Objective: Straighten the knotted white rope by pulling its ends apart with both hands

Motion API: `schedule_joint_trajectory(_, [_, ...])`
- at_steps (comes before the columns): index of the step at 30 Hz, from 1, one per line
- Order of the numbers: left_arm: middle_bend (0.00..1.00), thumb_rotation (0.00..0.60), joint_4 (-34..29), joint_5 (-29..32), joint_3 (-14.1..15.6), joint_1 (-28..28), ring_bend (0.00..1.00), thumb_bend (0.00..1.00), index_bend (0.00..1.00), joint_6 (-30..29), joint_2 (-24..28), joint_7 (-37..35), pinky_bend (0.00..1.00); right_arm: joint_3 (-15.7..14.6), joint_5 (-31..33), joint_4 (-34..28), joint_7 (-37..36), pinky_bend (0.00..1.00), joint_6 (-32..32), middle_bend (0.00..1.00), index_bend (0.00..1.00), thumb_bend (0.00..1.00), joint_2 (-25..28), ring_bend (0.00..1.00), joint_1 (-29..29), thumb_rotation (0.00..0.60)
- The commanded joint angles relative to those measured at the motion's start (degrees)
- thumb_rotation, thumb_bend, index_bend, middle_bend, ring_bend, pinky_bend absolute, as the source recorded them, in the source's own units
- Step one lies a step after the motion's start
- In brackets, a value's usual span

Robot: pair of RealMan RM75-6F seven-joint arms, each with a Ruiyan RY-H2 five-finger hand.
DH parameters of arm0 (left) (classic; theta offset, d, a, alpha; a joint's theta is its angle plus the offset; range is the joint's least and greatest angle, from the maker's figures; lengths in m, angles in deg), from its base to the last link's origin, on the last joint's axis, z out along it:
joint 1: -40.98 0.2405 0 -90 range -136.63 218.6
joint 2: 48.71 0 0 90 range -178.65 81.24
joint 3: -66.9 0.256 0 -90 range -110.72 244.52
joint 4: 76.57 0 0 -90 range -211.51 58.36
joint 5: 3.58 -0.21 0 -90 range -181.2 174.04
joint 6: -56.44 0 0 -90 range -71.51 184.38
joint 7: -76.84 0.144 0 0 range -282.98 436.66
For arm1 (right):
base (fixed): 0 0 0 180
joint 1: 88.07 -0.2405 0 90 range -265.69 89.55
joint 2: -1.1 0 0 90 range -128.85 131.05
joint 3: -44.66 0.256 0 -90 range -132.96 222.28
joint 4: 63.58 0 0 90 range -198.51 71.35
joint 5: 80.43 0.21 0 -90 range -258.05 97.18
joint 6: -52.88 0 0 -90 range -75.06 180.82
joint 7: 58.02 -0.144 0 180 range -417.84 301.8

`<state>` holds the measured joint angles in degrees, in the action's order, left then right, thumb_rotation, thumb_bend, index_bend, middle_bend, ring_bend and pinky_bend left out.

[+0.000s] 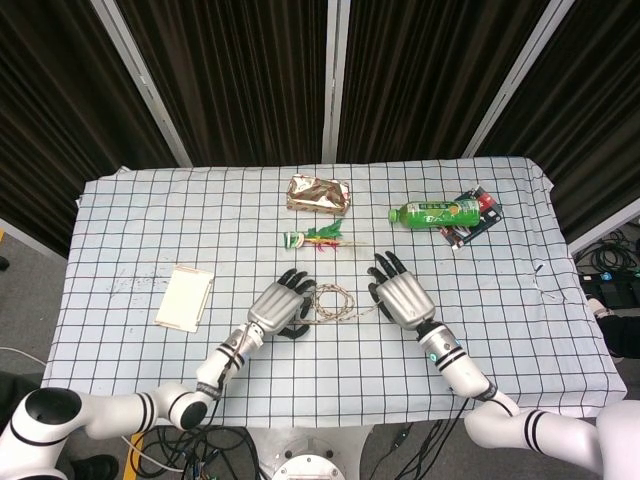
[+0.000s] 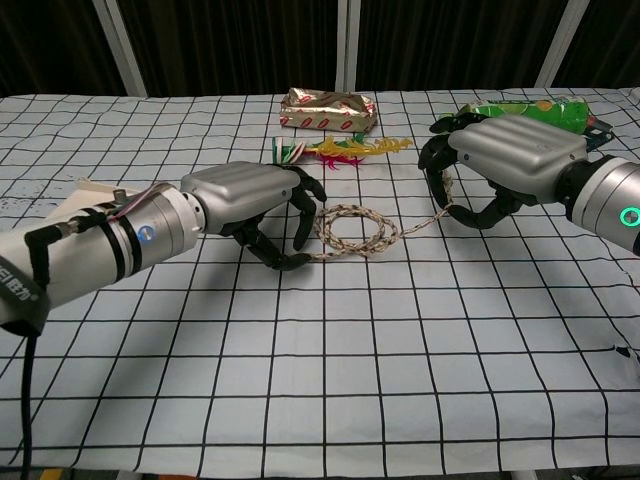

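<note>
The knotted white rope (image 1: 333, 302) (image 2: 356, 229) lies in a loose loop on the checked tablecloth (image 1: 330, 370), between my two hands. My left hand (image 1: 279, 305) (image 2: 255, 198) is curled over the rope's left end, with its thumb and fingertips (image 2: 303, 238) touching that end. The frames do not show whether the end is pinched. My right hand (image 1: 400, 297) (image 2: 505, 158) is curled at the loop's right side. The rope's right end runs up between its fingers and is held there.
Behind the rope lie a green and yellow wrapper (image 1: 316, 238) (image 2: 342, 148) and a gold foil packet (image 1: 319, 194) (image 2: 328, 109). A green bottle (image 1: 436, 212) and a red packet (image 1: 478, 215) lie at the back right. A white pad (image 1: 185, 297) sits left.
</note>
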<state>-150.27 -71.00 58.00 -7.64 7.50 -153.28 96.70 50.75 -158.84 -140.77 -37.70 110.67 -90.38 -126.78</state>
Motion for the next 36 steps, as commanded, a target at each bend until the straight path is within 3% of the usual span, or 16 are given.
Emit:
schedule_joint_trajectory(1, [0.11,0.452,0.4,0.0,0.2,-0.1,0.0,0.31,0.55,0.0,-0.2,0.4,0.0,0.0,0.0,0.1,-0.1,0.0,0.0,0.22,0.66,0.51,-0.1,0.0,0.0,0.6])
schedule_joint_trajectory(11, [0.11,0.479,2.1,0.0,0.4,-0.4,0.0,0.32,0.56,0.1,-1.3,0.3,0.0,0.0,0.0,0.8,-0.4,0.0,-0.1,0.22,0.66,0.51,-0.5,0.0,-0.1,0.6])
schedule_joint_trajectory(17, [0.11,0.551,2.7,-0.2,0.5,-0.3,0.0,0.32,0.57,0.0,-1.5,0.1,0.0,0.0,0.1,1.0,-0.5,0.0,-0.1,0.22,0.66,0.51,-0.6,0.0,-0.1,0.6])
schedule_joint_trajectory(36, [0.12,0.572,2.1,-0.8,0.5,-0.3,0.0,0.39,0.61,0.3,-0.6,-1.1,0.0,0.2,0.4,0.8,-0.4,0.0,-0.1,0.22,0.66,0.51,-0.5,0.0,-0.1,0.6])
